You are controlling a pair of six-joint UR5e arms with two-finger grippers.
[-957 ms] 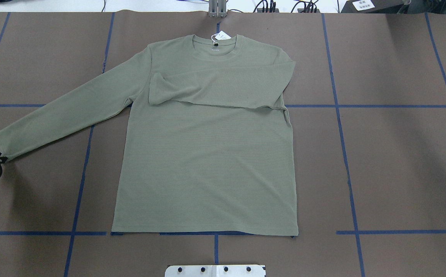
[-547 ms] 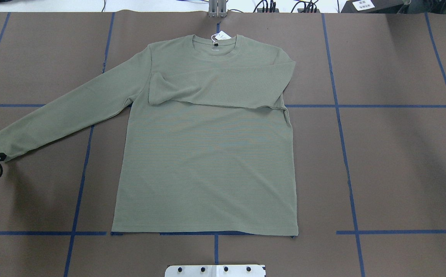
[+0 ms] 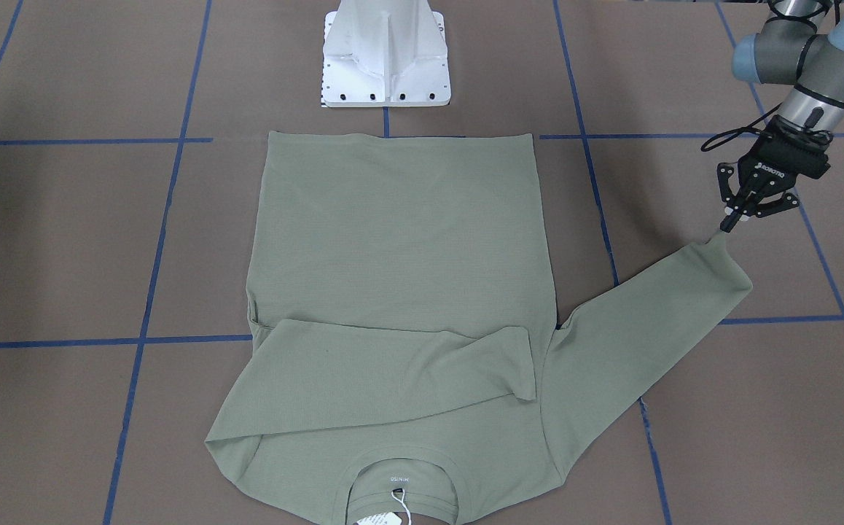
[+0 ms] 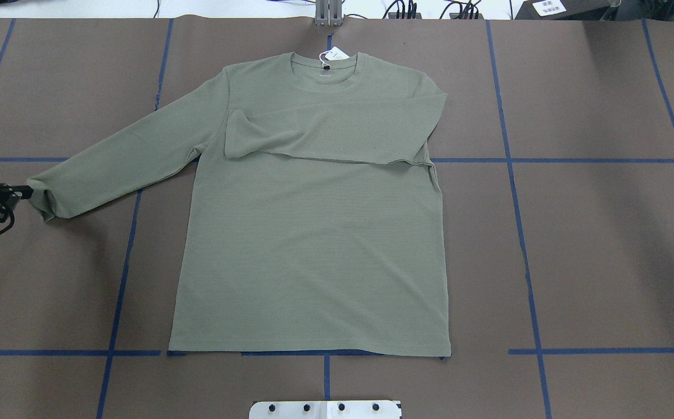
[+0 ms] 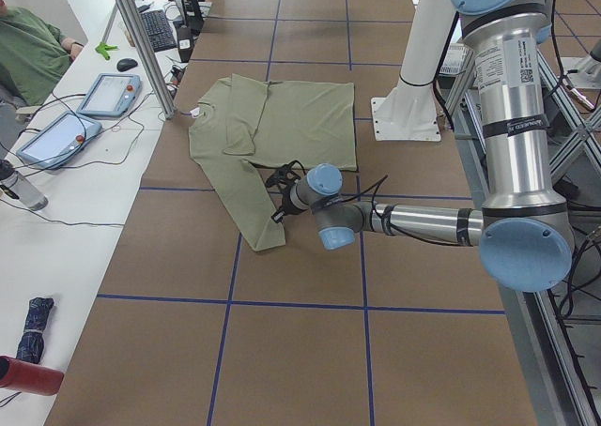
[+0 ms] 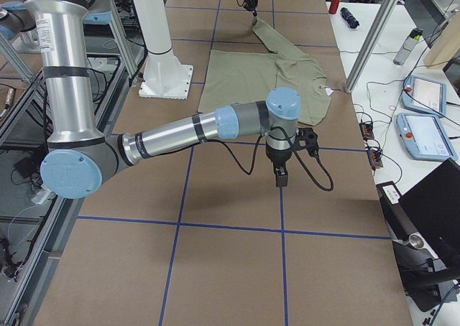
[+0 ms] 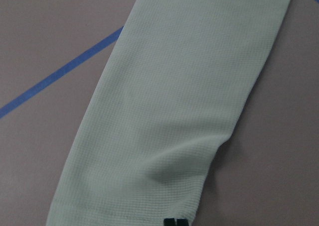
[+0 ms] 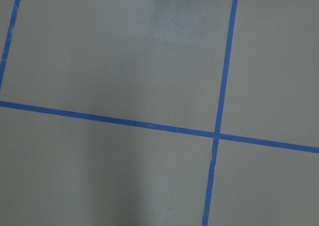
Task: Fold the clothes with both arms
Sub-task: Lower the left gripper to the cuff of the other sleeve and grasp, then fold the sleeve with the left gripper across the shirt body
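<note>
The sage-green shirt [image 4: 314, 250] lies flat and face up on the brown table, collar and white tag [image 4: 337, 55] at the far side. One sleeve [image 4: 337, 137] is folded across the chest. The other sleeve [image 4: 121, 157] stretches out toward my left gripper [image 4: 22, 189], which is shut on the cuff corner [image 3: 721, 244] and holds it a little off the table. The left wrist view shows the sleeve [image 7: 184, 111] hanging from the fingers. My right gripper [image 6: 280, 177] hovers over bare table near the collar side; I cannot tell whether it is open or shut.
Blue tape lines [image 8: 217, 135] divide the table into squares. The white pedestal base [image 3: 385, 55] stands at the shirt's hem side. A side desk holds tablets [image 5: 108, 93], cables and a metal post [image 5: 141, 41], with a seated person [image 5: 28, 51] behind it.
My left gripper has moved toward the far side and inward with the cuff. The sleeve end has lifted and bunched, so the sleeve reaches less far out.
</note>
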